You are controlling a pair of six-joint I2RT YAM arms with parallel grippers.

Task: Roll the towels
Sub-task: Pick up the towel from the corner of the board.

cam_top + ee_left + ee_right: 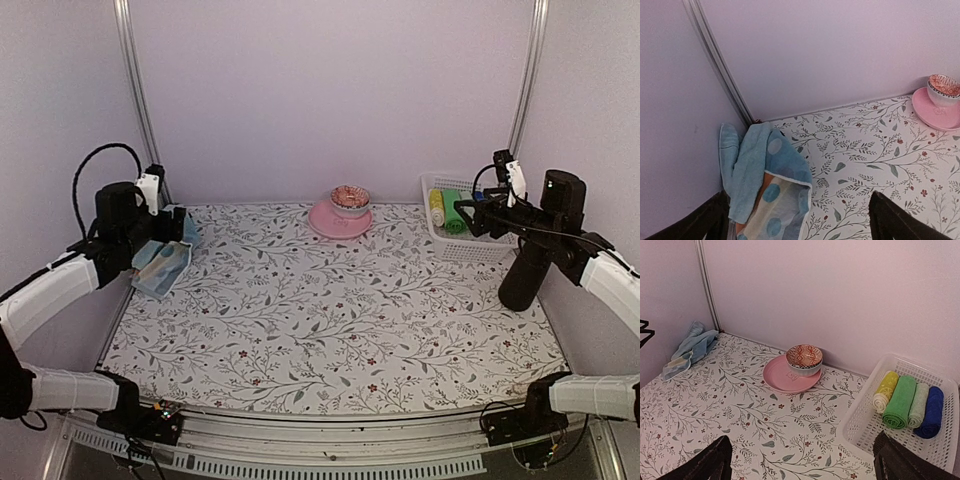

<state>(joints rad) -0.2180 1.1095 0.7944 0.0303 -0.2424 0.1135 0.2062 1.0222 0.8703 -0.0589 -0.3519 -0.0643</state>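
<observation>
Towels (765,185): heap cut by lower edge in left wrist view; I cannot count cloths. Top view: left gripper (178,228) covers heap's far part.
Pink plate (937,112): cut by right edge.
Basket (860,425): right rim cut off. Top view: right gripper (470,215) hides some rolls (900,402).

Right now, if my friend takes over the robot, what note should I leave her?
Left gripper: open, empty, well above the towels.
Right gripper: open, empty, above the table's right side.
Towels: one crumpled heap in the back left corner; how many is unclear.
White basket: four rolled cloths side by side.
Done: nothing in the heap is rolled.
Left: pull out each towel, flatten it, roll it.
</observation>
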